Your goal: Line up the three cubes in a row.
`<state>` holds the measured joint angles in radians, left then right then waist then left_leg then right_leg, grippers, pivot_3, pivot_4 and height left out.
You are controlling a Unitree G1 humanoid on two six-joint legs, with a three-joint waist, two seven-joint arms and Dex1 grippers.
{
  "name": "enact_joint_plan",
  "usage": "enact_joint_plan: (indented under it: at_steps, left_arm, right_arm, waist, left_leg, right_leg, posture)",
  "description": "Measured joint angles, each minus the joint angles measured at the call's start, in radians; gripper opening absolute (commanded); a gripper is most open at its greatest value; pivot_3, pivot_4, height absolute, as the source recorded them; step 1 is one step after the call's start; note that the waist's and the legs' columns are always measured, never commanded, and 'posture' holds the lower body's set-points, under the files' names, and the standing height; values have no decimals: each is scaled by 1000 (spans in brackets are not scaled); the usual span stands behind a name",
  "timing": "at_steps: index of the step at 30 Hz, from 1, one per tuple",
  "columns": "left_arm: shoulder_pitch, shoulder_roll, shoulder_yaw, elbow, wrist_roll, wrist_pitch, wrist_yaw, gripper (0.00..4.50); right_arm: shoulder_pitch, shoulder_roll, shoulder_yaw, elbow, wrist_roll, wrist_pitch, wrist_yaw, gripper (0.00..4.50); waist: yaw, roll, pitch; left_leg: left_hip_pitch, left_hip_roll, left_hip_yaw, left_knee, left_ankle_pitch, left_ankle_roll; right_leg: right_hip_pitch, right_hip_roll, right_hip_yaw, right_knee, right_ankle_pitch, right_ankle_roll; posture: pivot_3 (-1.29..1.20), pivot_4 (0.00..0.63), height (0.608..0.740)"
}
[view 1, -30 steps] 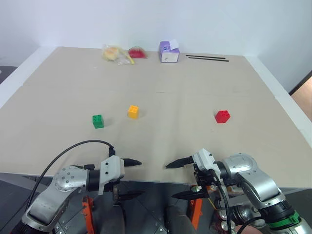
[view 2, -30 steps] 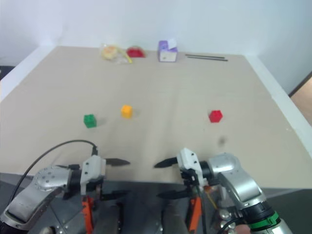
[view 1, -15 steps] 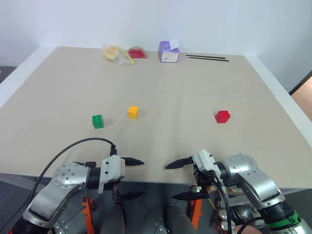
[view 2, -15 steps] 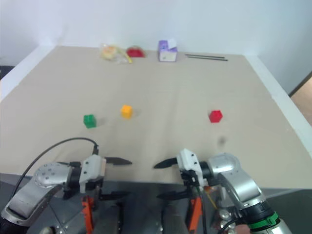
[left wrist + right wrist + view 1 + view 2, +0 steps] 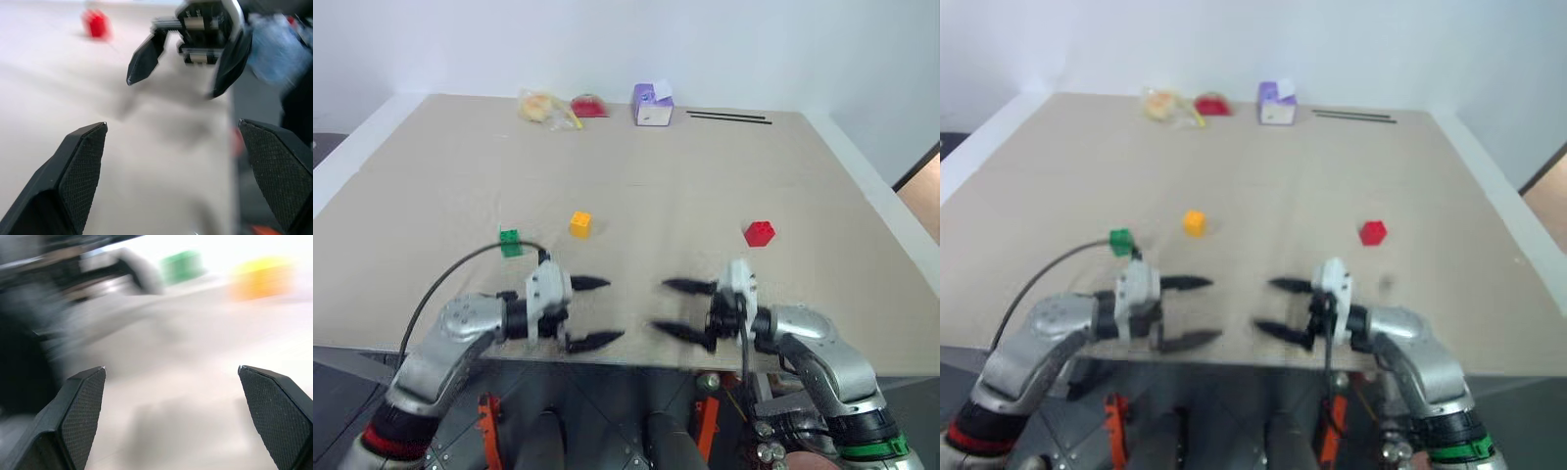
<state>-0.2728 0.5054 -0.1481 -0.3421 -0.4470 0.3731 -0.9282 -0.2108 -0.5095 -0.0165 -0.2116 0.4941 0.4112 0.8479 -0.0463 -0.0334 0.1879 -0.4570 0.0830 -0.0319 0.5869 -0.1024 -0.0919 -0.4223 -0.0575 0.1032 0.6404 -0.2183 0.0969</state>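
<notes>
While your left tool (image 5: 592, 311) and right tool (image 5: 683, 309) face each other over the near edge of the bench (image 5: 685, 176), both stand spread wide with nothing between their fingers. You have the green cube (image 5: 511, 242) just beyond the left arm, the yellow-orange cube (image 5: 579, 224) near it toward the middle, and the red cube (image 5: 760, 233) well apart on the right.
</notes>
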Motion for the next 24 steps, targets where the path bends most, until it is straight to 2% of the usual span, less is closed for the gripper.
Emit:
enact_joint_plan:
  at_steps: [4, 9, 16, 24]
  left_arm:
    - [-112, -154, -11, 91, 13, 30, 119, 4462]
    - [-192, -264, -34, 182, 38, 39, 188, 4462]
    - [-255, -326, -75, 264, 77, 12, 193, 4462]
    - [-274, -349, -75, 296, 95, -27, 194, 4462]
  right_arm:
    - [-44, 60, -110, 14, -82, 81, -314, 4500]
    - [-51, 70, -189, 38, -125, 213, -515, 4500]
    - [-119, 63, -215, 51, -124, 363, -590, 4500]
    - [-203, 22, -235, 159, -142, 417, -618, 4500]
  waist:
    - [2, -1, -1]
    - [3, -1, -1]
    - [-1, 1, -2]
    - [-1, 1, -2]
  left_leg:
    - [-1, -1, 0, 0, 2, 3]
    - [-3, -1, -1, -2, 2, 5]
    - [-3, -1, -1, -3, 2, 6]
    - [-3, -2, -1, -2, 2, 7]
  right_leg:
    - [1, 0, 0, 0, 2, 2]
    - [0, 1, 1, 0, 1, 5]
    - [0, 2, 2, 1, 1, 6]
    - [1, 2, 4, 1, 1, 6]
  posture:
    - [0, 150, 740]
    - [0, 150, 740]
    - [0, 150, 740]
    - [0, 150, 740]
